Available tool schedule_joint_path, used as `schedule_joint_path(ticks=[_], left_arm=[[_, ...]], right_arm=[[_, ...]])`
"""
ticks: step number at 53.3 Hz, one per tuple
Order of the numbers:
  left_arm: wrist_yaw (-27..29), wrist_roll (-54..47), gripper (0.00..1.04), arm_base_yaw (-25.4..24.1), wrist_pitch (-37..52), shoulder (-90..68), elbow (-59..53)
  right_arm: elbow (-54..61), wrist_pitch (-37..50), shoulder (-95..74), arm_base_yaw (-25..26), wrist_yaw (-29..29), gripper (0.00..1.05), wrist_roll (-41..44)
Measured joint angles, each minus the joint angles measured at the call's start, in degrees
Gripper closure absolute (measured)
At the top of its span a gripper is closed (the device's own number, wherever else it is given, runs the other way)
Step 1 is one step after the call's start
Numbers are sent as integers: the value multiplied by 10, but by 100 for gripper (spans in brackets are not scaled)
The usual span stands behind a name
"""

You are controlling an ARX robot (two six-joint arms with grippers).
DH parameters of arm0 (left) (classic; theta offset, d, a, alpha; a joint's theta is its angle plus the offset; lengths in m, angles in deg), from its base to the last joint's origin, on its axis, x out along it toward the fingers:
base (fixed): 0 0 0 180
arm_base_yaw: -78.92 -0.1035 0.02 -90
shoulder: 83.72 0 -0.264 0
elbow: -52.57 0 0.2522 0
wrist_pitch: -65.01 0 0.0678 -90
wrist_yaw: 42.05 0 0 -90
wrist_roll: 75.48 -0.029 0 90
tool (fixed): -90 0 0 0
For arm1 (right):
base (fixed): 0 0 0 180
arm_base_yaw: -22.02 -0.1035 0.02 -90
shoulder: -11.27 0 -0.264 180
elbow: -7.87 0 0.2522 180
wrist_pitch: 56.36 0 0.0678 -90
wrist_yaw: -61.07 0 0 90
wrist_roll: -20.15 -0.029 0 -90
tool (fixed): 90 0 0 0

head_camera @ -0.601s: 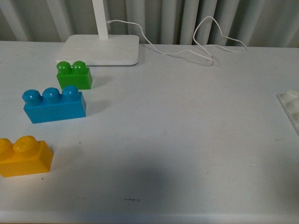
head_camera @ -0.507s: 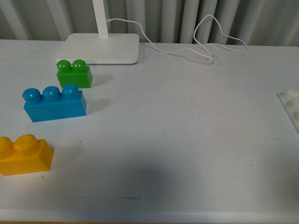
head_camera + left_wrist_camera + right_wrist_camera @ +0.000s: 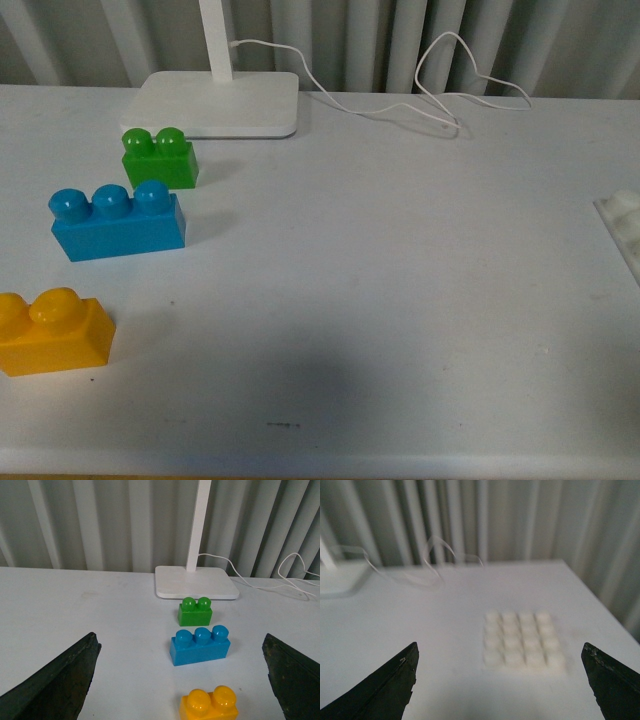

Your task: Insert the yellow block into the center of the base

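Observation:
The yellow block lies at the table's near left edge, half cut off in the front view. It also shows in the left wrist view, between the wide-open jaws of my left gripper, which hangs above and short of it. The white studded base lies at the far right, mostly out of the front view. The right wrist view shows the whole base, ahead of my open, empty right gripper. Neither arm shows in the front view.
A blue three-stud brick and a green two-stud brick stand behind the yellow block. A white lamp foot with its pole and a looping white cable lie at the back. Grey curtains close off the far side.

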Motion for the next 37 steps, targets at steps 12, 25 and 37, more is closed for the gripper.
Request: schedule_joint_path(ticks=[12,25,37], left_arm=[[0,0,6,0,0,0,0],[0,0,6,0,0,0,0],[0,0,6,0,0,0,0]], right_arm=[[-109,-67,-259,9,-38,9,7],[-269,-34,-563,61,-21,9,35],[-410,-49,-789,82,-20,9,66]])
